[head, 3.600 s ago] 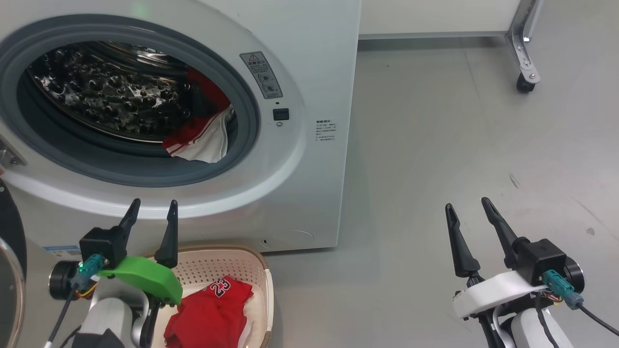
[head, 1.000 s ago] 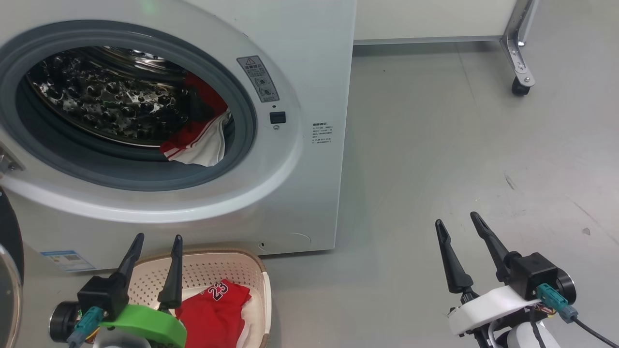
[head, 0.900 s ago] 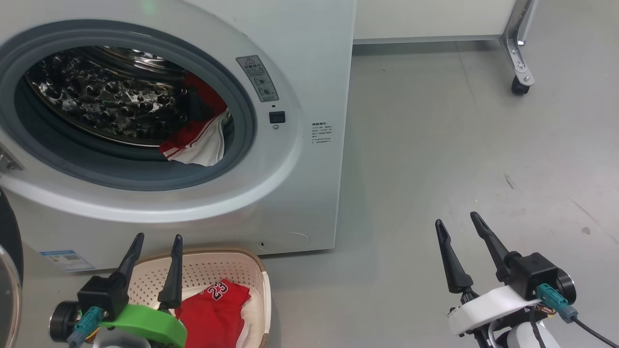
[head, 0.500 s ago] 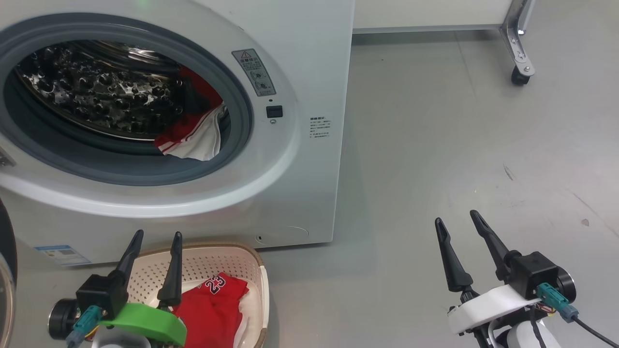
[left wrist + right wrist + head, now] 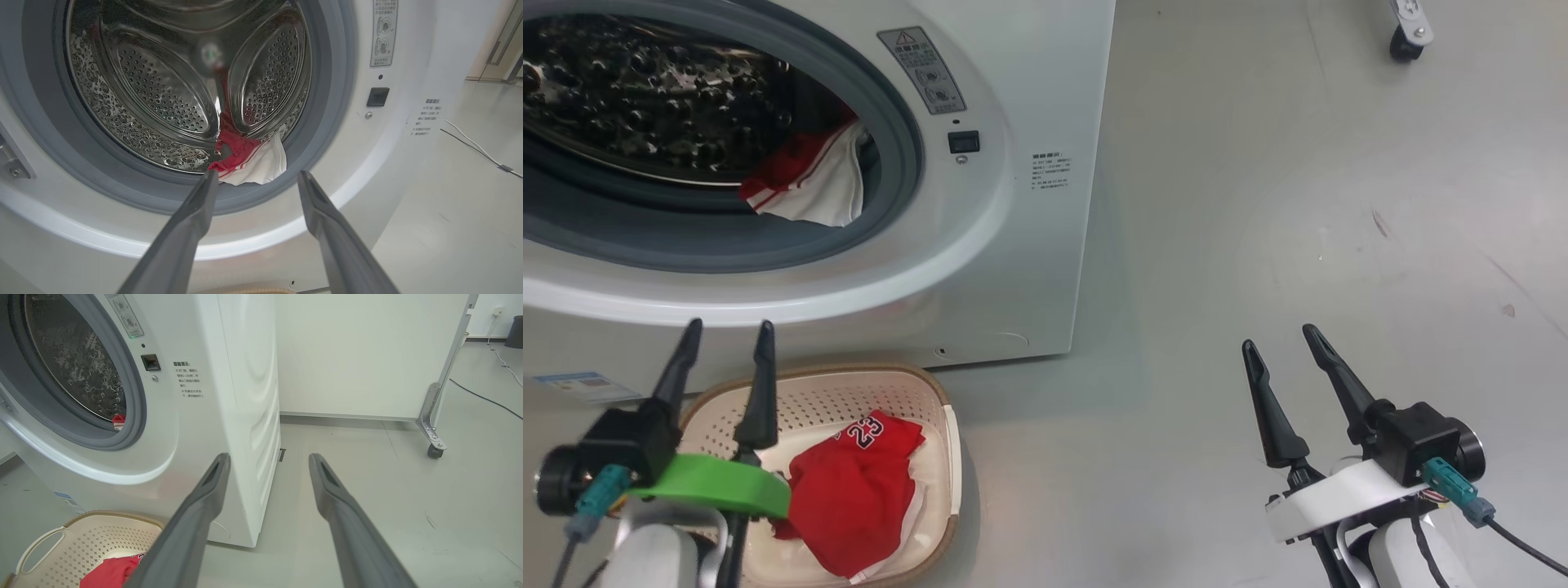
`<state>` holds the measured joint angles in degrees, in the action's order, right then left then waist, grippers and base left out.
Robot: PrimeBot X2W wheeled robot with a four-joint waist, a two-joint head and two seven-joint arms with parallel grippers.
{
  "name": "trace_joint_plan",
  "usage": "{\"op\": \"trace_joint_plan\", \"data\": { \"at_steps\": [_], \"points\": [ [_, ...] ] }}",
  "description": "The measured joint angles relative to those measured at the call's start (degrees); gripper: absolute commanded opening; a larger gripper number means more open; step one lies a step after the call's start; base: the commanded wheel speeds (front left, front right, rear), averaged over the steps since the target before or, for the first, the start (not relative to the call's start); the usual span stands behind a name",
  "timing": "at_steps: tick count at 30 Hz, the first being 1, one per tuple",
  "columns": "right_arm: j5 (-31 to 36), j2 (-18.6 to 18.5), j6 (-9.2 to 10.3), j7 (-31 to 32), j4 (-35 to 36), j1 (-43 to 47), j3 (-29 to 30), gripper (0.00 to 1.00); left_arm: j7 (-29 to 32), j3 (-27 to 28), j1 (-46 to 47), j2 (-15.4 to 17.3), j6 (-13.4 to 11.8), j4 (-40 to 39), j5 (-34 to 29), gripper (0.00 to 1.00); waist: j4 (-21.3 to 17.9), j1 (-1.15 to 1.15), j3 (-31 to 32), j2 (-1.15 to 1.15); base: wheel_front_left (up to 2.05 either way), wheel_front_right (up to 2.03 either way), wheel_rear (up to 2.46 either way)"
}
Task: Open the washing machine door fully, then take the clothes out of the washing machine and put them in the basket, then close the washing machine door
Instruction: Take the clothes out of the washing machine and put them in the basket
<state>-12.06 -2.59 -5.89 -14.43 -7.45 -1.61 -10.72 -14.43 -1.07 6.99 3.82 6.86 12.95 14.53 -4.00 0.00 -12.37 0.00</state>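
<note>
Jaws spread and empty on both arms: left gripper (image 5: 727,331) above the basket (image 5: 947,441), facing red-and-white clothes (image 5: 805,175) at the drum lip of the washing machine (image 5: 1029,245); a red garment (image 5: 858,482) lies in the basket; right gripper (image 5: 1280,339) over the floor (image 5: 1217,204). Unloading step: next, reach in and pinch cloth.
</note>
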Motion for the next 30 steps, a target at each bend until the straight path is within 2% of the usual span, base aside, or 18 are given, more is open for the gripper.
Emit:
{"op": "trace_joint_plan", "data": {
  "at_steps": [4,12,18,27,30],
  "points": [
    [0.0,0.0,0.03,0.0,0.59,-1.35,-0.71,1.0,1.12,1.47,4.05,2.01,-0.03,-0.56,0.02,1.0,-0.7,0.0,-2.8,0.0,0.0,0.0,0.0],
    [-0.04,-0.01,0.07,0.0,1.6,-5.31,-3.16,1.0,8.02,4.21,14.11,6.35,-0.27,-0.29,0.58,1.0,-3.13,0.0,-9.39,0.0,0.0,0.0,0.0],
    [-1.6,-0.02,0.35,0.0,1.63,-6.84,-4.67,1.0,14.0,5.67,20.15,9.96,-0.6,3.14,1.09,1.0,-6.04,0.0,-12.52,0.0,0.0,0.0,0.0],
    [-2.24,-0.03,1.02,0.0,1.85,-8.67,-6.48,1.0,21.39,5.16,29.34,13.36,-0.58,7.81,1.51,1.0,-10.27,0.0,-16.04,0.0,0.0,0.0,0.0],
    [-2.3,-0.02,1.11,0.0,2.24,-9.18,-6.84,1.0,23.76,4.88,32.24,13.47,-0.58,9.94,1.52,1.0,-11.28,0.0,-17.16,0.0,0.0,0.0,0.0]
  ]
}}
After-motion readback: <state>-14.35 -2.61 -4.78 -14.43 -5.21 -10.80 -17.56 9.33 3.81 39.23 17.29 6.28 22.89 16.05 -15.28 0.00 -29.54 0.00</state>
